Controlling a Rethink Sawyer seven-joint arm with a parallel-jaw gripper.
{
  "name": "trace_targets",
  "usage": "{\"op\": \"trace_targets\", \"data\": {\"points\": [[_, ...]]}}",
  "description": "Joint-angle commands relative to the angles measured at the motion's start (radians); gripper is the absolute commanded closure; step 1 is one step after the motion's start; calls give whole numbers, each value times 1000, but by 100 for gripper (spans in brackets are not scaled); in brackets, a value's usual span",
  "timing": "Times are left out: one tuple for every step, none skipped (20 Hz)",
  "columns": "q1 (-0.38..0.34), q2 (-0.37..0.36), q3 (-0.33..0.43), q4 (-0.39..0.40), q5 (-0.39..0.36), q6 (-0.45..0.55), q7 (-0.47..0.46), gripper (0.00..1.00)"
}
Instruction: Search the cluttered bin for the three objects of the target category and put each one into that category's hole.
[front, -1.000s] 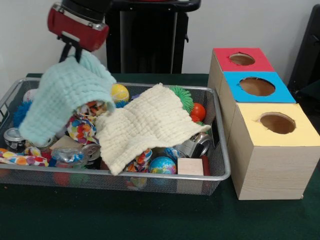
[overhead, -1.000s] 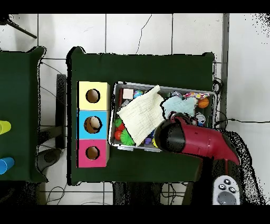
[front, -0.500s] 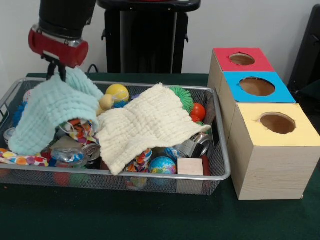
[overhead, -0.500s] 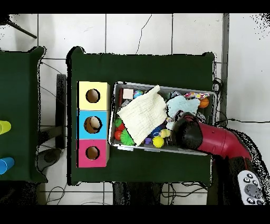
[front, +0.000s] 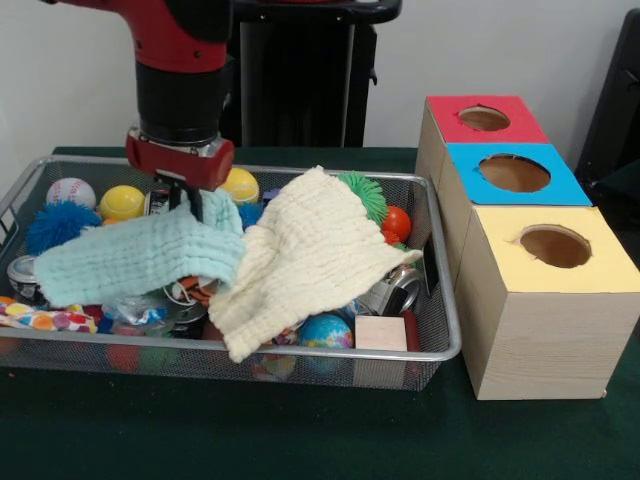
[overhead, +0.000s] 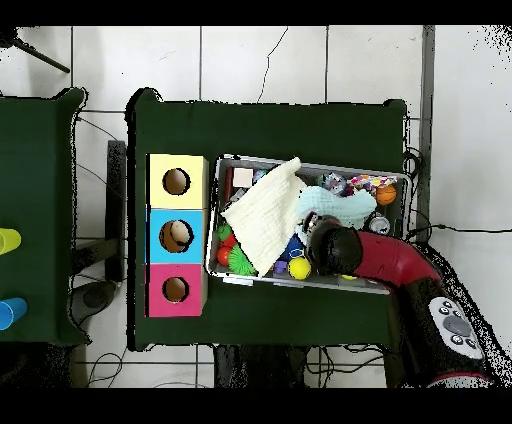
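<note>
My gripper (front: 184, 198) hangs low over the middle of the wire bin (front: 441, 350), shut on the upper corner of a mint cloth (front: 130, 258). That cloth stretches left across the clutter. A cream cloth (front: 300, 255) covers the bin's centre and right. Uncovered at the back left are a white baseball (front: 70, 191), a yellow ball (front: 122, 202) and a blue fuzzy ball (front: 55, 222). Another yellow ball (front: 241, 184) sits behind the gripper. From overhead the arm hides the gripper, and the mint cloth (overhead: 345, 205) lies beside the cream cloth (overhead: 262, 218).
Three boxes with holes stand beside the bin: red (front: 484, 118), blue (front: 514, 172), yellow (front: 555, 245). A green spiky ball (front: 365, 192), an orange ball (front: 397, 222), a globe ball (front: 324, 331), a wooden block (front: 381, 333) and a can (front: 400, 290) lie around the cream cloth.
The arm has swung toward the bin's middle and come lower, dragging the mint cloth with it. The baseball, yellow ball and blue fuzzy ball at the back left are now uncovered.
</note>
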Motion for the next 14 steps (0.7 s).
{"op": "trace_targets", "data": {"points": [[41,25,115,22,-11,57,5,100],[37,32,118,9,-24,26,-2,100],[33,39,121,-4,-38,-4,-10,100],[36,41,115,-15,-53,-37,-9,100],[37,44,109,-28,-71,-77,-9,100],[40,45,103,-36,-81,-97,-8,100],[42,50,98,-47,-101,-129,-3,0],[43,52,97,-53,-107,-130,-5,0],[43,55,95,-60,-113,-131,-8,0],[43,57,94,-66,-119,-132,-11,0],[38,60,101,-74,-126,-124,-21,0],[36,59,102,-71,-135,-129,-20,0],[45,53,88,-68,-142,-136,-10,0],[53,48,73,-65,-149,-142,0,0]]}}
